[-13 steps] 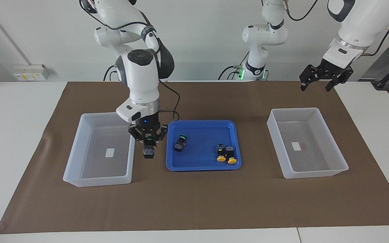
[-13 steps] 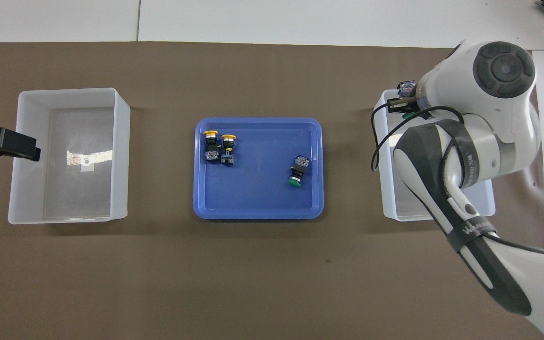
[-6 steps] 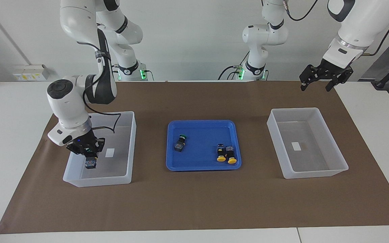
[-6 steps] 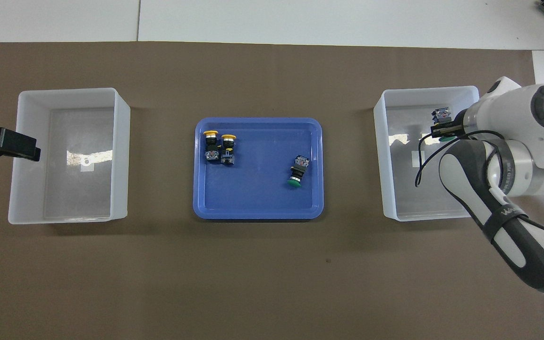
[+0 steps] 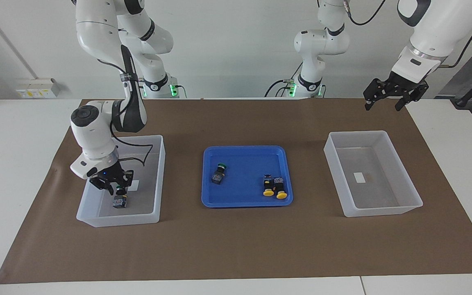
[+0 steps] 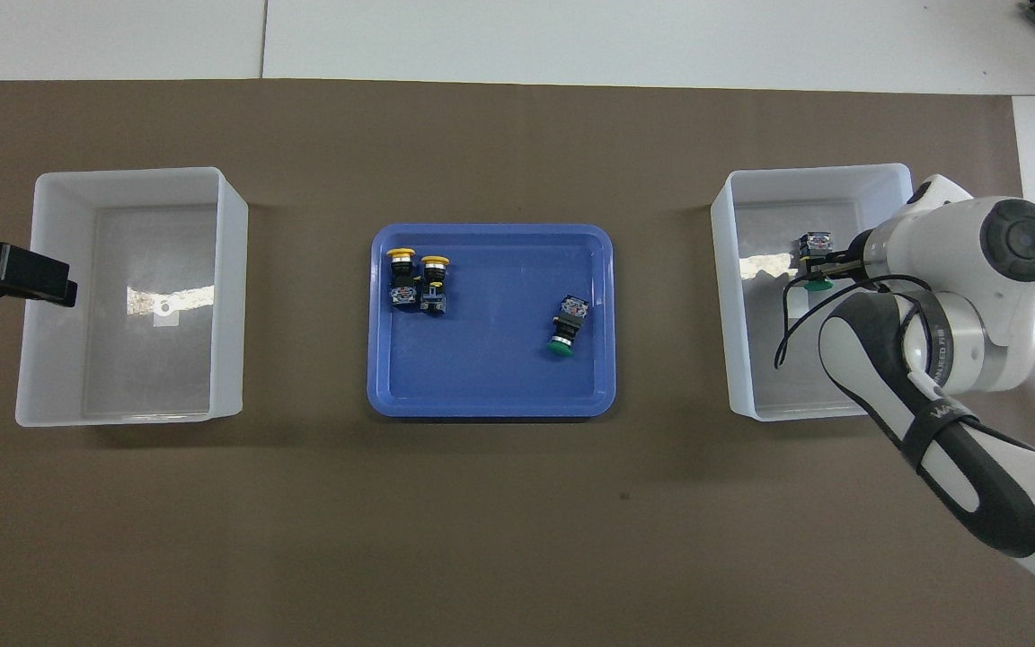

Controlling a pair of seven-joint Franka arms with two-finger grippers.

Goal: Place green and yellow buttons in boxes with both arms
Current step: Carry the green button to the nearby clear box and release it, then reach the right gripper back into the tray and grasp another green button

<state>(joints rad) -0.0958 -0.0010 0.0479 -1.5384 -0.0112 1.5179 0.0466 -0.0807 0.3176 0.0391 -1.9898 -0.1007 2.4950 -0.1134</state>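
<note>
Two green buttons (image 5: 218, 173), two yellow buttons (image 5: 273, 187), two clear boxes (image 5: 373, 206), one blue tray (image 5: 246, 202)

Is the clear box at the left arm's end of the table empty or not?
Empty. Both views show the clear box with only a white label on its floor; no button lies in it.

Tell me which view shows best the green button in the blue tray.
The overhead view: the green button lies unobstructed in the blue tray, cap and black body distinct. The facing view shows it smaller, its cap partly foreshortened.
</note>
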